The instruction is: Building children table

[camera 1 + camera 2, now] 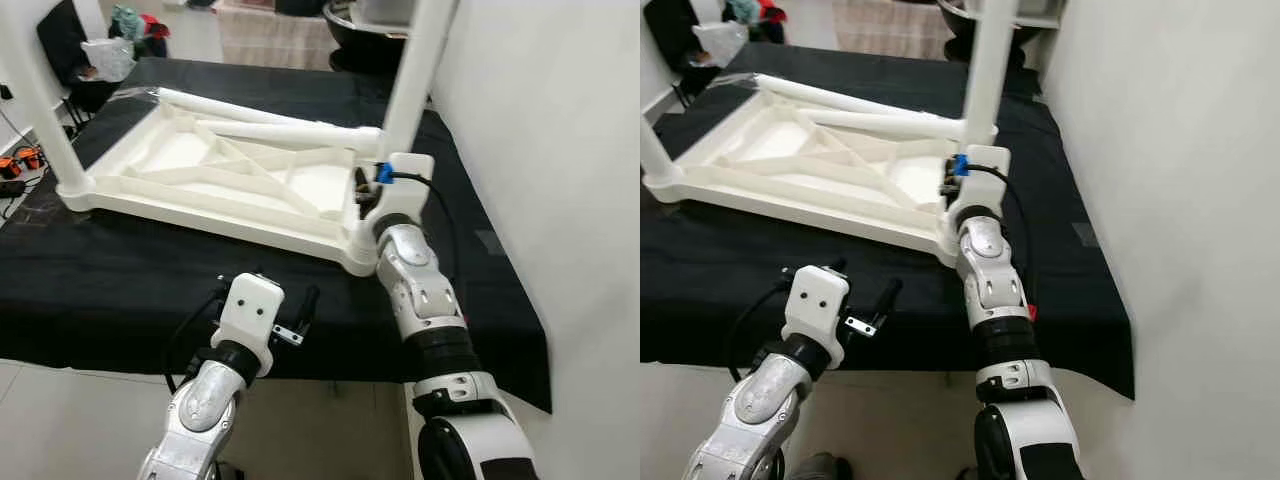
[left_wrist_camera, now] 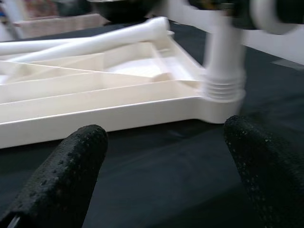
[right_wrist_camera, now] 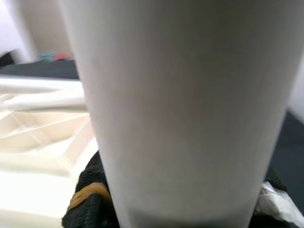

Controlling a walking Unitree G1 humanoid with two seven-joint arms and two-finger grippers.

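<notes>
While the left end effector [image 1: 268, 302] hovers spread and empty, the right end effector [image 1: 372, 190] clamps the corner leg [image 1: 418, 70].

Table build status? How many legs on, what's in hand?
Done: two legs stand upright in the upside-down tabletop, one at the near-left corner. In hand: right gripper sits at the near-right leg, apparently seating it. Left: two loose legs lie on the tabletop. Left gripper hovers open, empty.

You have one tabletop [image 1: 215, 175], upside down on one black cloth [image 1: 120, 280]. Four legs: two upright, at the 9 o'clock [image 1: 35, 95] and 3 o'clock [image 1: 415, 70] corners, and two loose [image 1: 285, 132] lying at 12 o'clock [image 1: 215, 104]. Two grippers: left [image 1: 268, 300], right [image 1: 372, 195].
</notes>
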